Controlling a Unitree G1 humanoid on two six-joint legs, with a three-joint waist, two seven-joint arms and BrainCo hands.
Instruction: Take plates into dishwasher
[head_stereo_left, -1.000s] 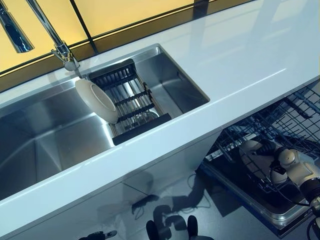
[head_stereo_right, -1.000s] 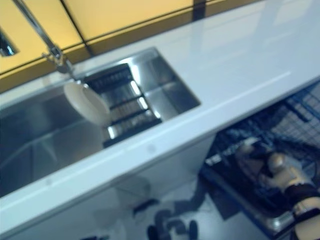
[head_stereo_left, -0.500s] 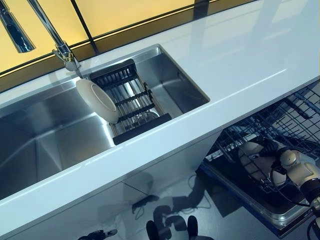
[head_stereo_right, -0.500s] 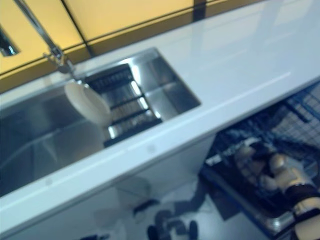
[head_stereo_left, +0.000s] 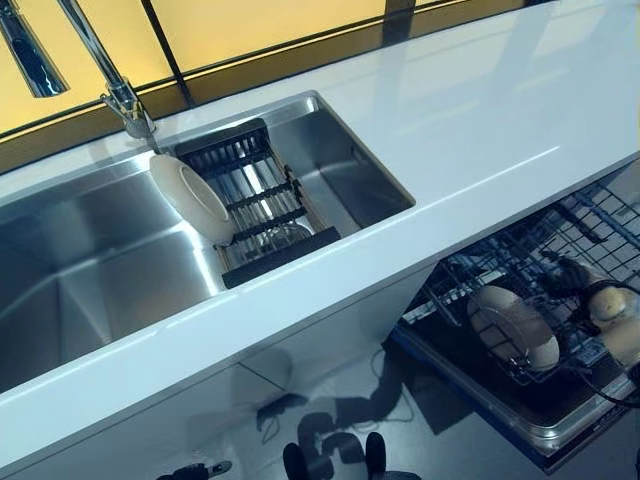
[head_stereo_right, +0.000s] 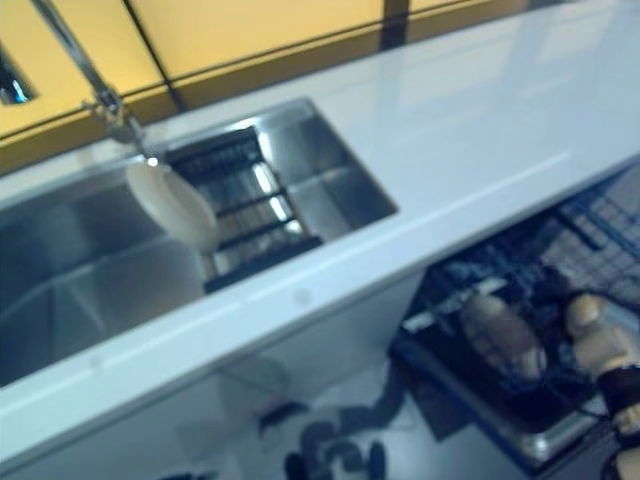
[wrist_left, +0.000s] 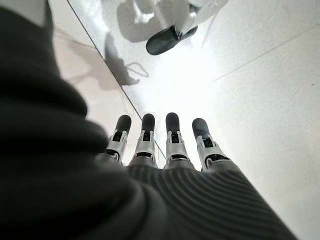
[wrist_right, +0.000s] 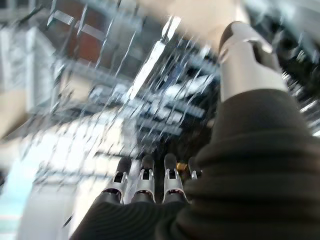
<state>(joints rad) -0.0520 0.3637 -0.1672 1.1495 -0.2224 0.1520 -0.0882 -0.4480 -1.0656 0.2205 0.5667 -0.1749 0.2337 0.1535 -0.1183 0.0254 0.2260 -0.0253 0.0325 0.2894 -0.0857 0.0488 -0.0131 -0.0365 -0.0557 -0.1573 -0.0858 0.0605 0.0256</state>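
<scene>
Now: one plate (head_stereo_left: 515, 330) is seen standing in the dishwasher rack (head_stereo_left: 560, 250), at 4 o'clock.
A second plate (head_stereo_left: 192, 198) is propped in the sink (head_stereo_left: 90, 270) drainer (head_stereo_left: 262, 205), at 10 o'clock. The right hand (head_stereo_left: 610, 310) is held just beside the racked plate, fingers straight, empty. The left hand (wrist_left: 165, 145) is extended open over the floor (wrist_left: 260, 75).

Right hand (wrist_right: 150, 187): low at the robot's right side; in its own wrist view the fingers (wrist_right: 145, 175) extend straight in a row, thumb (wrist_right: 242, 60) set apart, nothing between them. In the left eye view only the pale arm segments and a dark part of the hand show. Left hand (wrist_left: 165, 150): hanging down, fingers (wrist_left: 172, 135) straight, side by side, holding nothing; dark ribbed cover fills the near part of its wrist view.
</scene>
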